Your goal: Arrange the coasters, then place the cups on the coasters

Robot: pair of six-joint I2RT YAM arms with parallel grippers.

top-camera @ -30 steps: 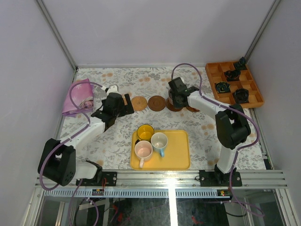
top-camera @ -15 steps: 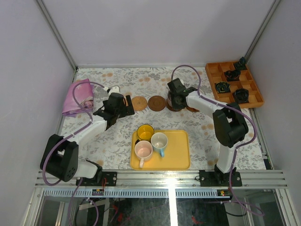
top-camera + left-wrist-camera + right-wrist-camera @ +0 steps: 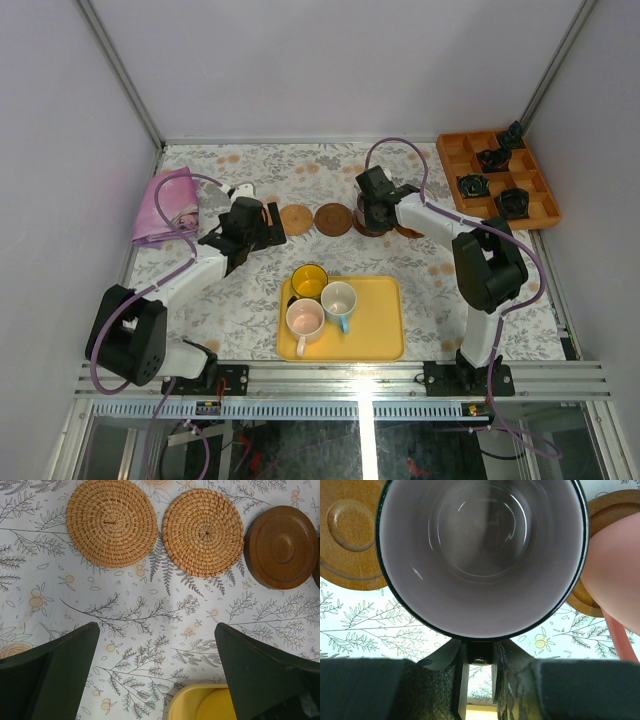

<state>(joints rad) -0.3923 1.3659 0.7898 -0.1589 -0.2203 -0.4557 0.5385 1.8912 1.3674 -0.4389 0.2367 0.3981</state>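
Looking down from the left wrist, I see two woven tan coasters [image 3: 112, 522] [image 3: 202, 532] and a dark wooden coaster [image 3: 281, 547] in a row. My left gripper [image 3: 157, 675] hangs open above bare cloth next to them, holding nothing. My right gripper [image 3: 480, 660] is shut on the handle of the purple-grey cup [image 3: 482, 555], which hides whatever is beneath it. A salmon pink cup [image 3: 615, 575] stands to its right on a wooden coaster [image 3: 612, 507]. Another wooden coaster [image 3: 347, 535] lies to its left. The yellow [image 3: 309, 281], white-and-blue [image 3: 339, 298] and pale pink [image 3: 305, 318] cups sit on the yellow tray [image 3: 375, 330].
An orange compartment tray [image 3: 455, 150] with small black objects stands at the back right. A pink cloth [image 3: 166, 205] lies at the left edge. The yellow tray's corner [image 3: 182, 705] shows between my left fingers.
The left arm came down a little and the right gripper with its cup eased slightly left a second ago. Nothing has moved in the last half second.
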